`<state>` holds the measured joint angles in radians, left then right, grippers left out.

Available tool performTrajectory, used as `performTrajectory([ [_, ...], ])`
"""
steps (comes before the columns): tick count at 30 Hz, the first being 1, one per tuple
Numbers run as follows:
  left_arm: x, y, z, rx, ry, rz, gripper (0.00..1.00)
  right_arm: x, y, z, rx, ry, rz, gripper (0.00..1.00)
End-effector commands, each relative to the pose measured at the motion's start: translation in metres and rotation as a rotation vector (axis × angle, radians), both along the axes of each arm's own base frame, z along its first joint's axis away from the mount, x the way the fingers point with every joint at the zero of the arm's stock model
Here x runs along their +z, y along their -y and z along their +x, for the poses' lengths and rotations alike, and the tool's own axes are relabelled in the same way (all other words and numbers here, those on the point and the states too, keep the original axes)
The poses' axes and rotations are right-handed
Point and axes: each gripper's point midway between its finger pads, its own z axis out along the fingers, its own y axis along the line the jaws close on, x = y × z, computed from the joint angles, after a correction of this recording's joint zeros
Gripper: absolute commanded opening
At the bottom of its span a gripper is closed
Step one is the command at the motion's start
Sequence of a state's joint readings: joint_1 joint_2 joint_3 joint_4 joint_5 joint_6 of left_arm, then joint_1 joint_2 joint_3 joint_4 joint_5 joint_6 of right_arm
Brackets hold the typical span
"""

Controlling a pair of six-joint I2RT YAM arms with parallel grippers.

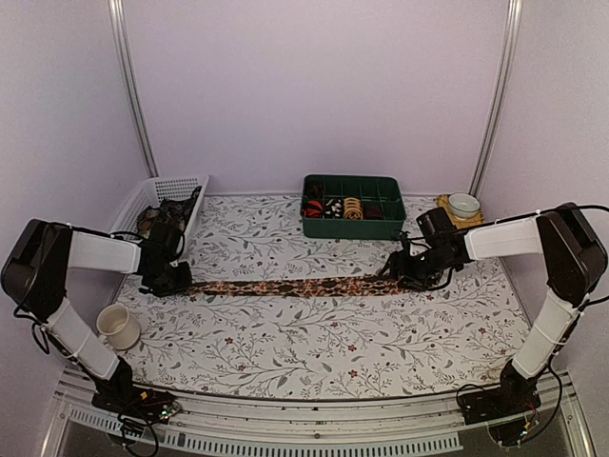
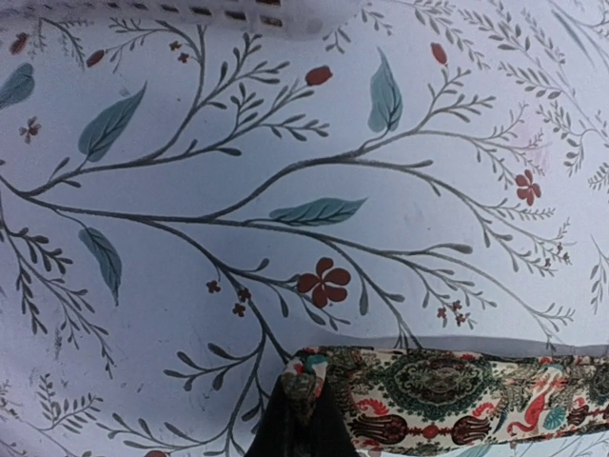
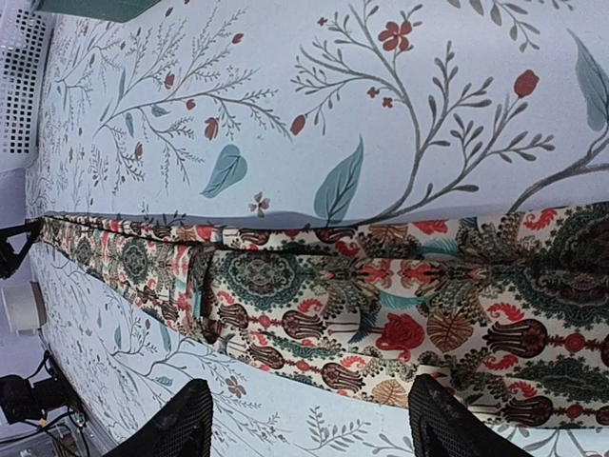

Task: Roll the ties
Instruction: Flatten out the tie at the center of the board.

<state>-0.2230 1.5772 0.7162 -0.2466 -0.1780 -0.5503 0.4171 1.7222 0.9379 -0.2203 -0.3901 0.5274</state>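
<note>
One patterned tie (image 1: 295,286) lies stretched flat across the middle of the table, dark with reddish-cream print. My left gripper (image 1: 177,280) is at its left, narrow end. In the left wrist view the gripper (image 2: 304,388) is shut on a bunched fold of that end, and the tie (image 2: 457,388) runs off to the right. My right gripper (image 1: 402,270) is at the tie's wide right end. Its fingers (image 3: 179,430) stand open and wide apart just short of the tie (image 3: 381,295), with nothing between them.
A green compartment tray (image 1: 385,227) at the back centre holds several rolled ties. A white mesh basket (image 1: 143,195) at the back left holds more ties. A cream mug (image 1: 118,327) stands front left. A small white bowl (image 1: 463,204) sits at the back right.
</note>
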Motion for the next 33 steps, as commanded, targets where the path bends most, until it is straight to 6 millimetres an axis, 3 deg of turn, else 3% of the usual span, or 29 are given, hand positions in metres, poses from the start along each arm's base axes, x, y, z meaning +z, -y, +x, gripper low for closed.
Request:
performTrajectory([
  [1, -0.015, -0.009, -0.018, 0.001, -0.091, 0.060, 0.01, -0.023, 0.012, 0.006, -0.041, -0.038, -0.062, 0.70],
  [10, 0.001, -0.002, 0.000, -0.034, -0.049, 0.083, 0.00, -0.034, 0.053, -0.002, -0.139, -0.072, -0.126, 0.72],
  [20, -0.008, 0.036, 0.007, -0.173, -0.087, 0.173, 0.01, -0.039, 0.106, 0.001, -0.293, -0.091, -0.166, 0.74],
  [25, -0.001, 0.050, 0.012, -0.195, -0.069, 0.170, 0.01, -0.038, 0.131, -0.004, -0.375, -0.108, -0.159, 0.74],
  [33, 0.002, 0.072, 0.009, -0.196, -0.052, 0.143, 0.02, -0.026, 0.155, -0.015, -0.443, -0.106, -0.177, 0.75],
])
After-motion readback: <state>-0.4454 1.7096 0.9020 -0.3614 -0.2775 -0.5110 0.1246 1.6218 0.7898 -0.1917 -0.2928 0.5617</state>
